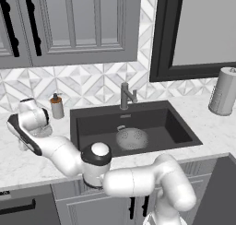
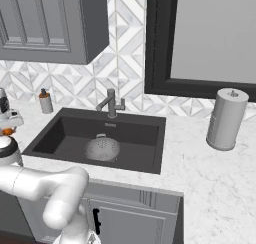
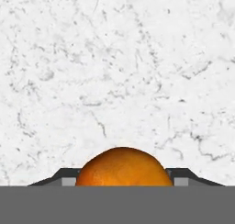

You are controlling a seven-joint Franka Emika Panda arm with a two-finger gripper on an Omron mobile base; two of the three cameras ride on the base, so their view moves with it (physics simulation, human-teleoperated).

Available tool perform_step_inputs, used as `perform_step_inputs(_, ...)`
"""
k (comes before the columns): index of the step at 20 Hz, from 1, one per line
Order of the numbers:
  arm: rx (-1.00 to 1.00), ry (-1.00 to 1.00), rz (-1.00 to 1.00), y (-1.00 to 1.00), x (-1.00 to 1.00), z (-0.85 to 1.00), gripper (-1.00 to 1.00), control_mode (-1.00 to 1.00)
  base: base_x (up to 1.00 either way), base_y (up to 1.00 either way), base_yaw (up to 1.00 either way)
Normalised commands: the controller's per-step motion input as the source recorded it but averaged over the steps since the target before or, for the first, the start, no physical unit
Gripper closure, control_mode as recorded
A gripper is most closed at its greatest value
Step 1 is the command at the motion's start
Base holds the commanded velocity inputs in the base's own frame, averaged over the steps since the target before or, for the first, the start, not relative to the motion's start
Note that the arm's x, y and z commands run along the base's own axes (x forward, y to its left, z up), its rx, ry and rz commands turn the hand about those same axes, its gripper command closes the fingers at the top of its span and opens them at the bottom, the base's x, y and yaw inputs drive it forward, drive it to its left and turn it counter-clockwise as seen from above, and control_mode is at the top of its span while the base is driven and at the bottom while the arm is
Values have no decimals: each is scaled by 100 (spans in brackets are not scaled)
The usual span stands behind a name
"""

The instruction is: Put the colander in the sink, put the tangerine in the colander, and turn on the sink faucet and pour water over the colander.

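Observation:
The silver-grey colander [image 1: 132, 139] [image 2: 102, 149] sits upright on the floor of the dark sink [image 1: 92, 120] [image 2: 55, 138]. The faucet [image 1: 125, 96] [image 2: 111, 104] stands behind the basin, and no water shows. The orange tangerine [image 3: 123, 165] [image 2: 7, 132] rests on the white marble counter left of the sink. My gripper [image 3: 123, 182] [image 2: 6, 125] points straight down over it. Its dark fingertips [image 3: 59, 177] sit against both sides of the fruit, shut on it. In the left base view my hand [image 1: 32, 120] hides the tangerine.
A pump-top soap bottle [image 1: 56, 106] [image 2: 45, 102] stands at the backsplash behind my hand. A paper towel roll [image 1: 224, 91] [image 2: 226, 119] stands on the counter right of the sink. Grey cabinets hang above, and a dark-framed window is behind the sink.

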Motion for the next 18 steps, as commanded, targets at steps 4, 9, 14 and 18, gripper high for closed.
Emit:
perform_step_inputs(4, 29, -7, -38, -100, 0, -2, 100, -100, 0, 0, 0)
perform_step_inputs(9, 25, -25, -34, -100, -4, 0, 100, -100, 0, 0, 0)
perform_step_inputs(14, 16, -22, -31, -100, -25, 9, 100, -100, 0, 0, 0)
perform_step_inputs(18, 0, -1, -37, -100, -20, 44, 100, -100, 0, 0, 0)
